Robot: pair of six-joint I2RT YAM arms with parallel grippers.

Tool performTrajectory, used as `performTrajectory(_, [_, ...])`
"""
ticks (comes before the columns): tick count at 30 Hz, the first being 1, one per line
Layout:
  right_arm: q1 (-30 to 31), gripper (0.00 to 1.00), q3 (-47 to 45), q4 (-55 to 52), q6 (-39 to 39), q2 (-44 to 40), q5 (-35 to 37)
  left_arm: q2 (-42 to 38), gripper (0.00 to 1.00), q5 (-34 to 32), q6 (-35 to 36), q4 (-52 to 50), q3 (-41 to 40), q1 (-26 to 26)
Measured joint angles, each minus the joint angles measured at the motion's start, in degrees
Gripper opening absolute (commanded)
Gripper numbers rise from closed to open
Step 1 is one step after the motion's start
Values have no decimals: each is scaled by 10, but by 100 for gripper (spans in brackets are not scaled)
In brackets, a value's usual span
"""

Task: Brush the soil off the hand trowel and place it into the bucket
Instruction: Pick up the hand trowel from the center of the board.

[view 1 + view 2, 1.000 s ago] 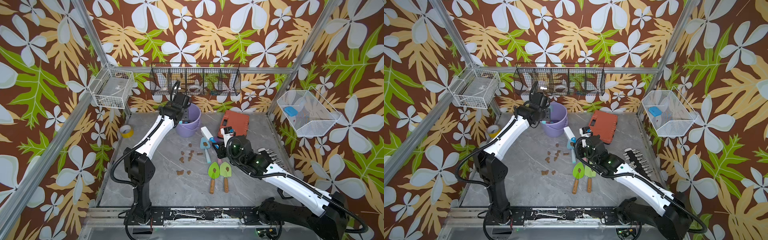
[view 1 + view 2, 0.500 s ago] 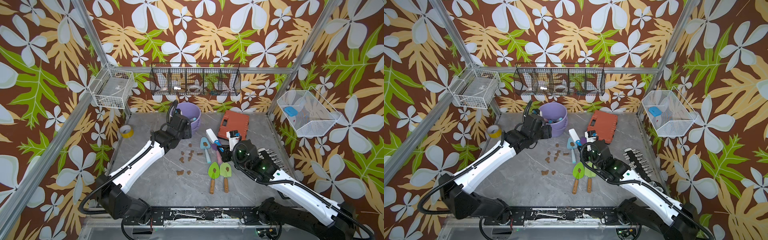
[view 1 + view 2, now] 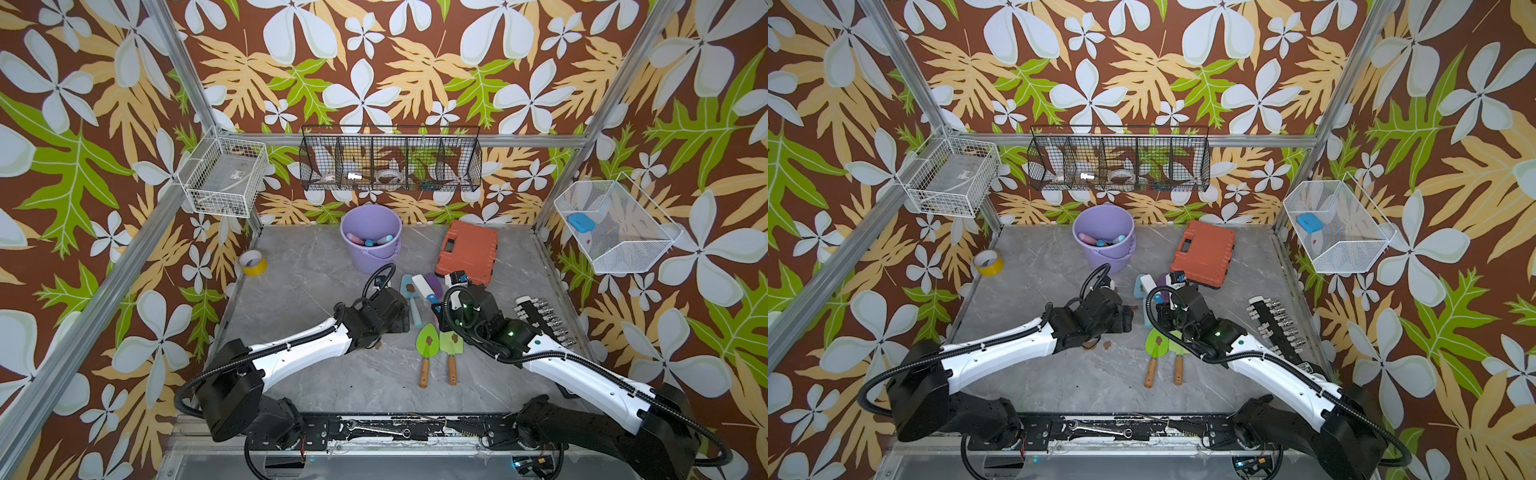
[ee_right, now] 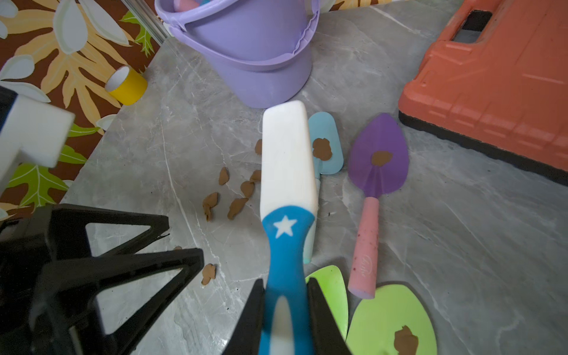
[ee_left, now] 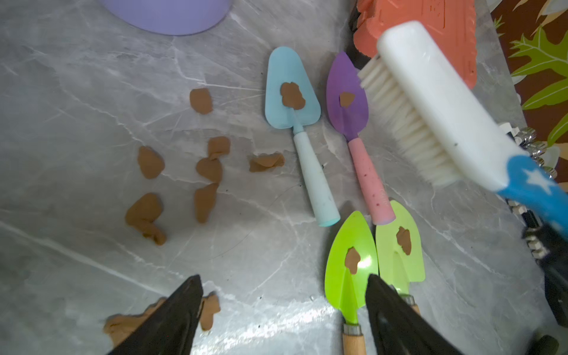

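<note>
Four hand trowels lie mid-table, each with a soil blob on its blade: a light blue one [image 5: 313, 181], a purple one with a pink handle [image 5: 350, 120] and two green ones [image 5: 344, 276] [image 5: 402, 264]. More soil [image 5: 209, 169] is scattered on the table beside them. The lavender bucket [image 3: 370, 239] [image 3: 1104, 237] stands at the back with coloured handles inside. My left gripper [image 5: 282, 295] [image 3: 399, 320] is open and low, one finger over the nearer green trowel's neck. My right gripper [image 4: 285, 289] is shut on the blue handle of a white brush [image 4: 287, 159] above the light blue trowel.
An orange tool case [image 3: 469, 249] lies right of the bucket. A socket rail [image 3: 544, 316] sits at the right edge and a yellow tape roll [image 3: 252, 262] at the left edge. Wire baskets hang on the walls. Wrenches lie along the front rail.
My left arm has come away from the bucket and swung down and forward to the table beside the green trowels, its jaws opening wider. My right arm, still holding the brush, shifted slightly.
</note>
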Motion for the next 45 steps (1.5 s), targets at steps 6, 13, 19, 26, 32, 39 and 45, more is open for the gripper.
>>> performTrajectory(6, [-23, 0, -6, -3, 13, -10, 14, 82, 82, 1, 8, 25, 65, -3])
performTrajectory(13, [-37, 0, -14, -11, 22, -40, 26, 184, 76, 11, 28, 34, 134, -3])
performTrajectory(19, [-64, 0, -28, -15, 25, -75, 24, 249, 72, 10, 35, 34, 174, -3])
performTrajectory(26, [-70, 0, -33, -14, 25, -84, 23, 308, 65, 12, 47, 37, 205, -3])
performTrajectory(32, [-71, 0, -39, -14, 25, -89, 22, 341, 57, 4, 51, 26, 220, -3])
performTrajectory(39, [-71, 0, -41, -13, 25, -88, 13, 344, 50, -19, 57, 30, 209, -3])
performTrajectory(45, [-71, 0, -41, -13, 26, -90, 11, 344, 34, -21, 57, 34, 206, -3])
